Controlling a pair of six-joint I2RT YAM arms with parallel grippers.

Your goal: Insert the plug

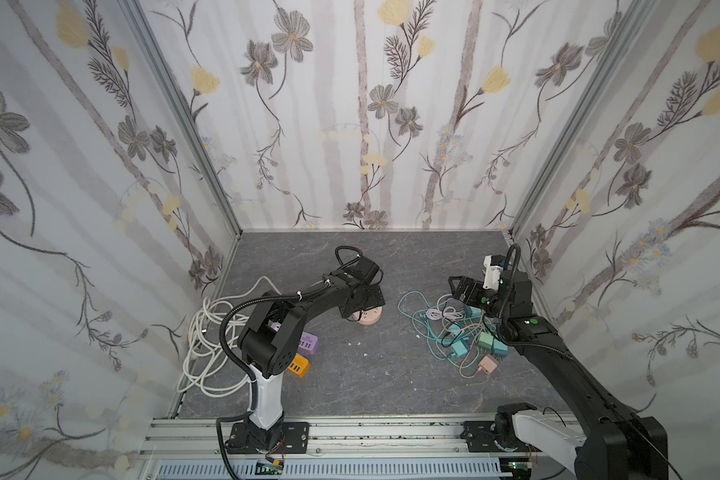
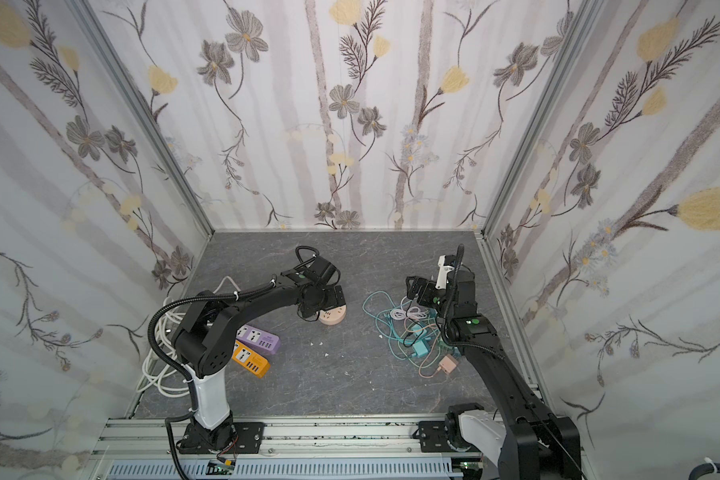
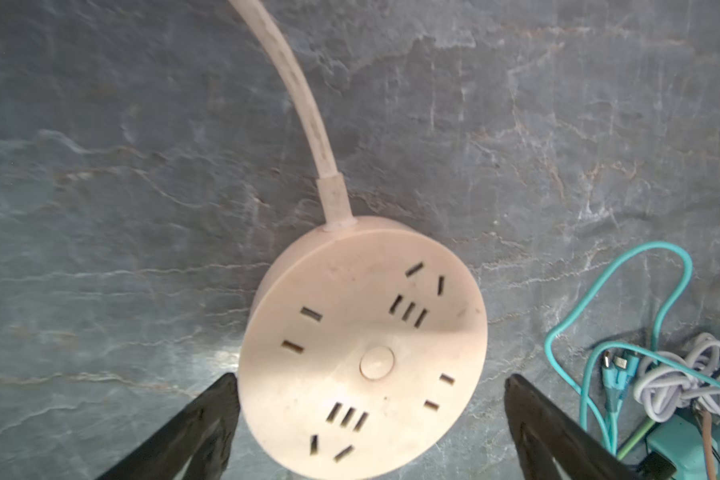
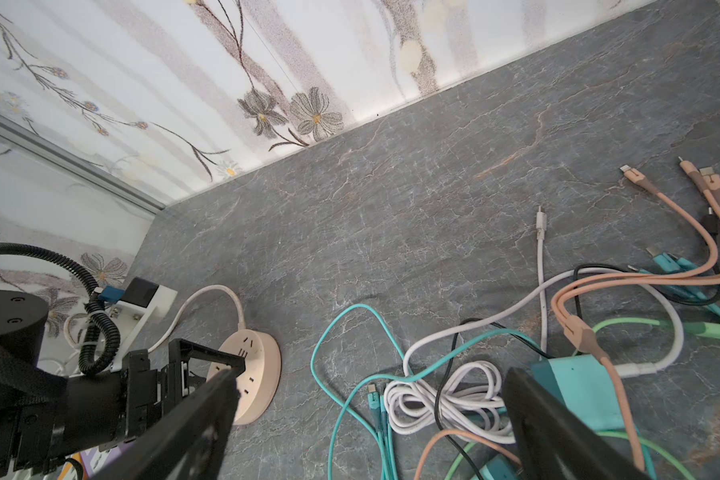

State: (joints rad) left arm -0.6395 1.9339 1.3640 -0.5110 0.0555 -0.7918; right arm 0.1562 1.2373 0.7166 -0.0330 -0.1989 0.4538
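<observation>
A round beige socket lies on the grey floor, its slotted face up and its cord leading off. My left gripper hovers just over it, open, one finger on each side of the disc without touching. Several charger plugs lie in a cable tangle to the right: a teal one, a green one and a pink one. My right gripper hangs open above a white cable coil at the tangle's far edge, holding nothing.
A purple power strip and an orange one lie beside the left arm's base. A thick white cord coil fills the left side. Flowered walls close three sides, and a metal rail runs along the front.
</observation>
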